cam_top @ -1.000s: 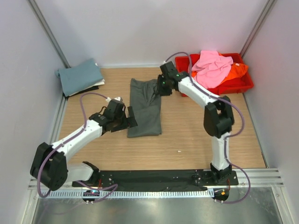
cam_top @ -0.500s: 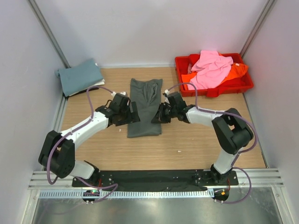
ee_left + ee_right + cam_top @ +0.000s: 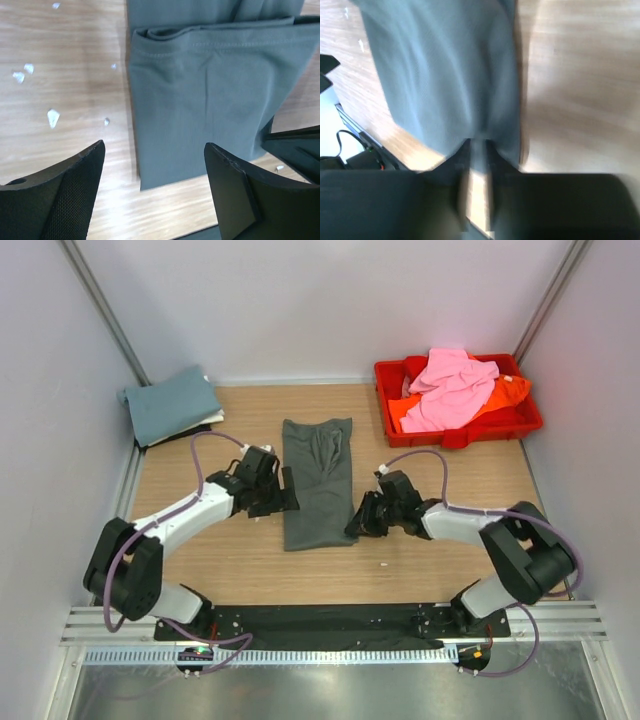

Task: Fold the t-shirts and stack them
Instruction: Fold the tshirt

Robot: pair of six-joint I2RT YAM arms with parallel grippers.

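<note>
Wooden tabletop (image 3: 430,560) underneath: the left gripper (image 3: 154,150) hangs open at the 9 o'clock edge of the dark grey t-shirt (image 3: 318,480). The right gripper (image 3: 357,525), blurred in its wrist view, appears pinched on the shirt's 5 o'clock corner. At 1 o'clock, the pink t-shirt (image 3: 452,388) half-hides the orange t-shirt (image 3: 510,390) in the red tray (image 3: 455,437).

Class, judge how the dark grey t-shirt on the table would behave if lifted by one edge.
Probably floppy: the dark grey t-shirt lies flat in soft folded layers, so a lifted edge would likely droop. Likely light, being thin cloth. Pushed, it may bunch or slide on the smooth wooden table.
</note>
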